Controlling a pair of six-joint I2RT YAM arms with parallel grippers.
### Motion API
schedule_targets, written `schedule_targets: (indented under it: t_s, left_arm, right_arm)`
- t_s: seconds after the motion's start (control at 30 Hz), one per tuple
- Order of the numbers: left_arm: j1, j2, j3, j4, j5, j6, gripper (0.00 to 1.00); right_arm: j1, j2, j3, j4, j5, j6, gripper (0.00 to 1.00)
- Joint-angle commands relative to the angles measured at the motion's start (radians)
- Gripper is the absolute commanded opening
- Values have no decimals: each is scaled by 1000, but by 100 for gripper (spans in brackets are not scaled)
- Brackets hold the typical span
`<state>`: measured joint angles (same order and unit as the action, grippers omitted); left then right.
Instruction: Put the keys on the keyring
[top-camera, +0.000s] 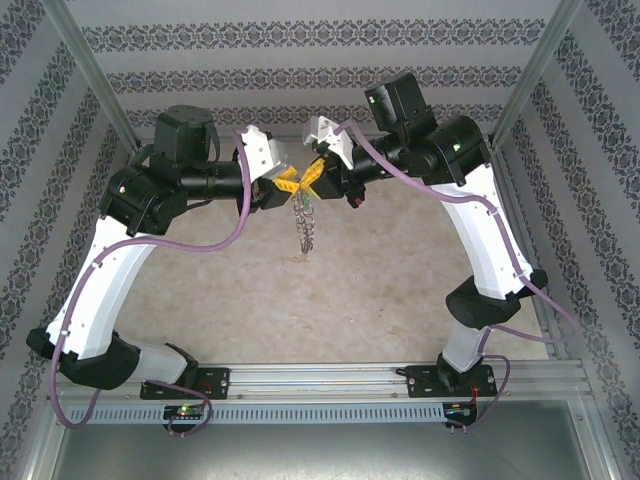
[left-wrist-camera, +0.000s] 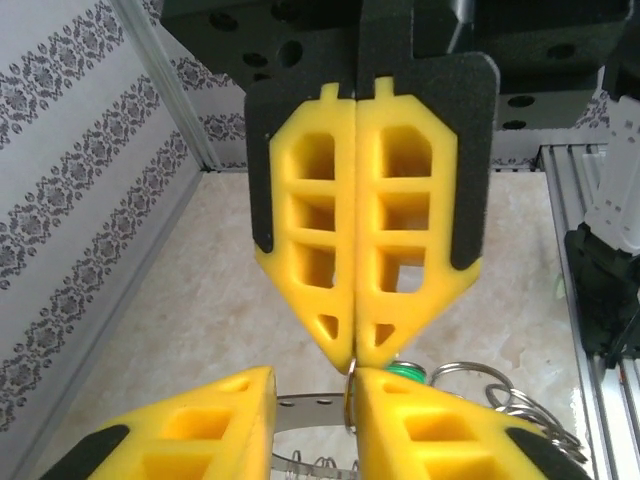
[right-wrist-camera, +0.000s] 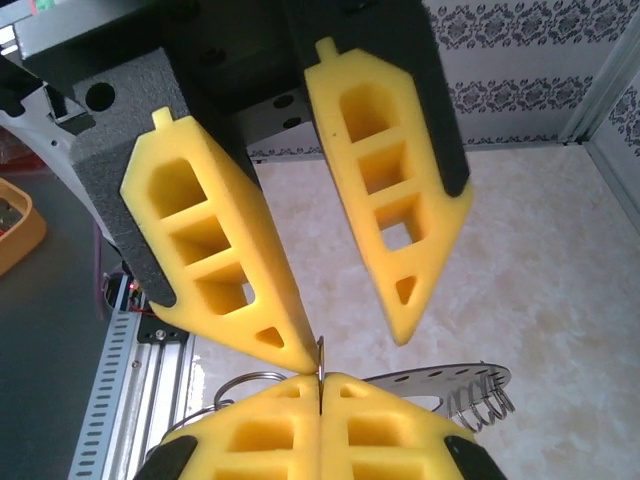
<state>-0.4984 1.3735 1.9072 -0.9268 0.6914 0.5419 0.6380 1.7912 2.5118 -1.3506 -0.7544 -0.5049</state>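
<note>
Over the far part of the beige desk (top-camera: 400, 290) the two arms meet tip to tip, and the keyring (top-camera: 305, 225) hangs straight down from that meeting point. The right gripper (left-wrist-camera: 352, 352) has its yellow jaws pressed flat together, clamped on a thin silvery loop (left-wrist-camera: 350, 398) at the top of the keyring. The left gripper (right-wrist-camera: 352, 345) faces it across the keyring with its jaws apart; the tip of one finger (right-wrist-camera: 290, 345) touches that same loop and the other tip stands off it. The keyring's flat grey band hangs below the gap between the left jaws. The key (left-wrist-camera: 405, 372) (only its green head shows) sits just beside the loop, a few plain wire rings (left-wrist-camera: 480, 385) lie next to it, and small wire coils (right-wrist-camera: 480, 400) fringe the keyring's edge
</note>
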Motion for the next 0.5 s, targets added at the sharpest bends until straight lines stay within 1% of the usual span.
schedule_targets:
  t_s: [0.0,0.07,0.13,0.27,0.3,0.37,0.43,0.47]
  left_arm:
    - [-14,-3,-35,-32,-15,-3,28]
    - [-15,-4,-40,-29,-15,-6,28]
    - [-15,-4,-36,-23,-10,-10,25]
    - [-14,-2,-34,-19,7,-17,15]
    - [-15,-2,-34,-16,8,-19,14]
    - [-14,-4,-34,-12,10,-23,15]
    - [-14,-7,-33,-12,11,-24,20]
    - [-14,-9,-33,-12,12,-26,20]
  right_arm:
    - [20,-52,12,79,-85,-12,0]
    - [20,-55,10,77,-86,-12,0]
    - [23,-55,4,75,-85,-12,0]
    - [24,-59,0,76,-86,-14,0]
    - [25,-59,-2,75,-85,-14,0]
    - [28,-61,-8,73,-79,-14,0]
    - [31,-62,-15,68,-64,-16,0]
    - [33,-62,-17,67,-57,-18,0]
